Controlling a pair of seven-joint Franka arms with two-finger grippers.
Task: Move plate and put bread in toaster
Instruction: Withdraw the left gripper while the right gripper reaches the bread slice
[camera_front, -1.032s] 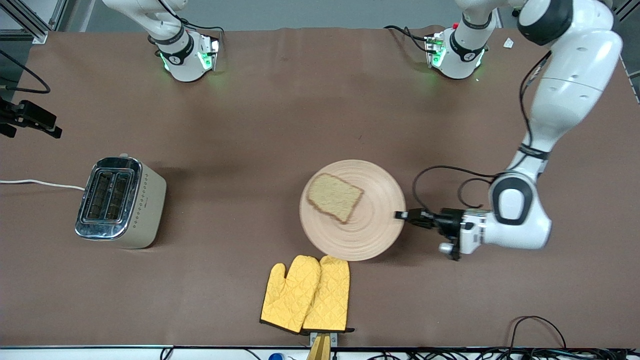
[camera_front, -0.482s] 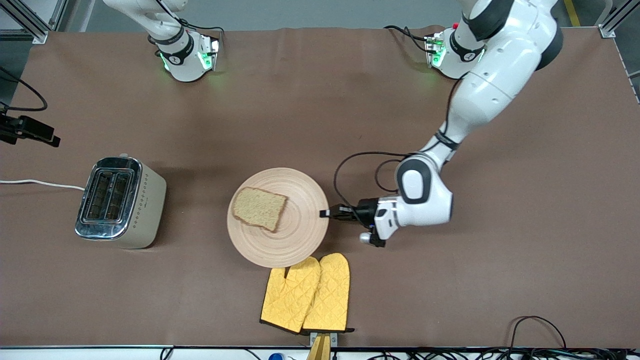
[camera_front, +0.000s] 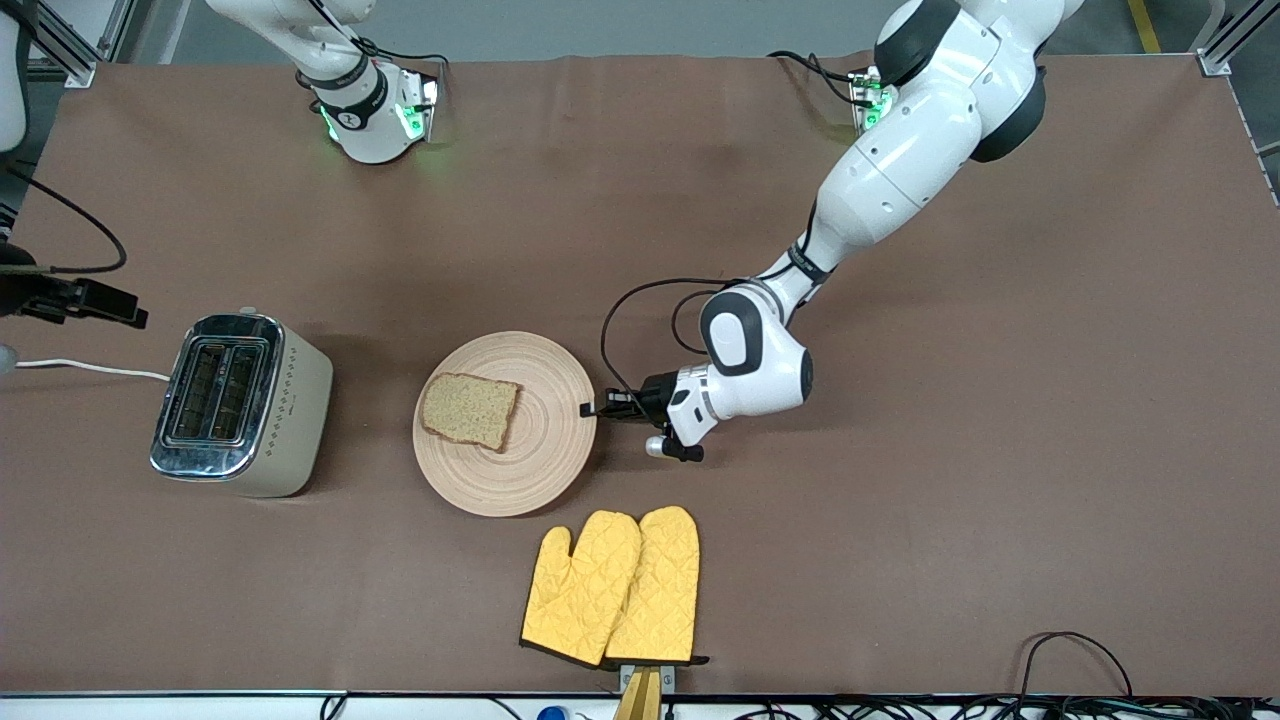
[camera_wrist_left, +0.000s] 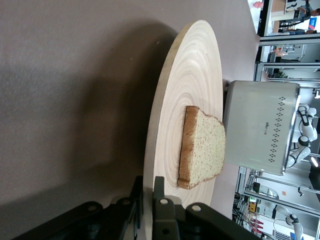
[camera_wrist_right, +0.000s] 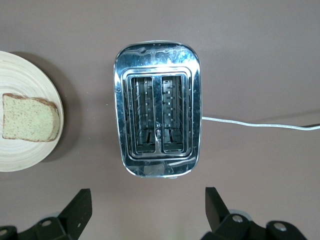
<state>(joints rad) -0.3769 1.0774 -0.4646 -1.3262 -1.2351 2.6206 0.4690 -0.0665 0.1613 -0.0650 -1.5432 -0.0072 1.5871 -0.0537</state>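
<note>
My left gripper (camera_front: 592, 408) is shut on the rim of the light-wood plate (camera_front: 520, 470), on the edge toward the left arm's end; the left wrist view shows the fingers (camera_wrist_left: 159, 187) clamping the rim of the plate (camera_wrist_left: 192, 75). The bread (camera_front: 470, 410) lies on the plate, toward the toaster (camera_front: 240, 400), and also shows in the left wrist view (camera_wrist_left: 205, 150). The plate casts a shadow on the table under it. My right gripper (camera_front: 105, 303) is open and empty, up in the air by the toaster at the right arm's end; its wrist view looks down into the toaster's two slots (camera_wrist_right: 157, 122).
A pair of yellow oven mitts (camera_front: 615, 585) lies nearer to the front camera than the plate. The toaster's white cord (camera_front: 80, 367) runs off the right arm's end of the table. The plate's edge (camera_wrist_right: 20, 145) and the bread (camera_wrist_right: 30, 124) show in the right wrist view.
My left gripper has carried the plate with the bread toward the toaster, past the mitts. My right gripper has drifted closer to the toaster.
</note>
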